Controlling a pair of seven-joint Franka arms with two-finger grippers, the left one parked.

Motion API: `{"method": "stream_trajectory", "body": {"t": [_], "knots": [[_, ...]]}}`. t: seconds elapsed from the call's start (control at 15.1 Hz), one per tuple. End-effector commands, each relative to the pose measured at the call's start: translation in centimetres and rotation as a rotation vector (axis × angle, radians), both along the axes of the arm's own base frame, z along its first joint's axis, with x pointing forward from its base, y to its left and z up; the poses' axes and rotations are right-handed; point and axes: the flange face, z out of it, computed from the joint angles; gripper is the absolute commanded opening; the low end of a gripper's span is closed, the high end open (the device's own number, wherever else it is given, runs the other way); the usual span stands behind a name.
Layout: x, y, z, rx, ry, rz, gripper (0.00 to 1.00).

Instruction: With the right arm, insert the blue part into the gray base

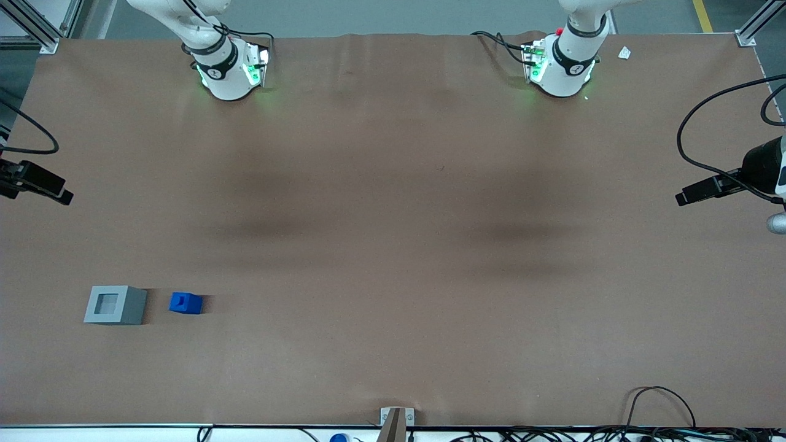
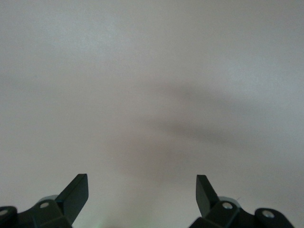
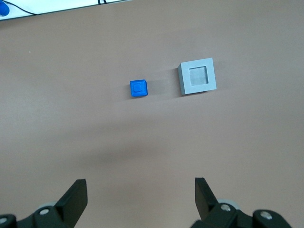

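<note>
— Where's the blue part (image 1: 185, 302)?
— On the table, just beside the gray base (image 1: 115, 304), not touching; the base's hole is empty.
— And the gripper (image 3: 140, 194)?
— High above both, fingers spread, holding nothing. Grasp, lift and insertion all remain, I'd judge.

The white multi-joint right arm (image 1: 218, 58) with black bands is seen rising from its base, its upper links lost past the frame edge. Its black two-finger gripper (image 3: 141, 199) is held high above the brown surface, pointed downward, jaws spread wide apart and holding nothing.
</note>
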Motion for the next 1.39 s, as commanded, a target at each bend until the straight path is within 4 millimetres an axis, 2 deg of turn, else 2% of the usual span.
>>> {"method": "stream_trajectory", "body": {"t": [0.0, 0.13, 0.2, 0.33, 0.53, 0.73, 0.79, 0.93, 1.06, 1.19, 1.26, 1.32], "knots": [[-0.7, 0.2, 0.1, -0.003, 0.005, -0.005, 1.00], [-0.5, 0.5, 0.2, -0.002, -0.005, -0.004, 1.00], [0.1, 0.7, -0.7, -0.006, -0.001, 0.002, 1.00], [3.3, 1.8, -4.9, -0.009, -0.004, 0.023, 1.00], [7.8, 2.4, -13.3, 0.009, 0.014, 0.027, 1.00], [10.8, 2.1, -21.8, 0.020, 0.035, 0.017, 1.00], [11.6, 2.2, -24.1, 0.034, 0.027, -0.003, 1.00], [12.8, 2.1, -27.9, 0.047, 0.023, -0.037, 1.00], [13.4, 2.6, -30.9, 0.047, 0.052, -0.032, 1.00], [13.7, 3.7, -33.1, 0.035, 0.045, -0.003, 1.00], [13.9, 4.0, -33.4, 0.031, 0.010, 0.005, 1.00], [13.5, 3.8, -34.8, 0.019, 0.013, 0.026, 1.00]]}}
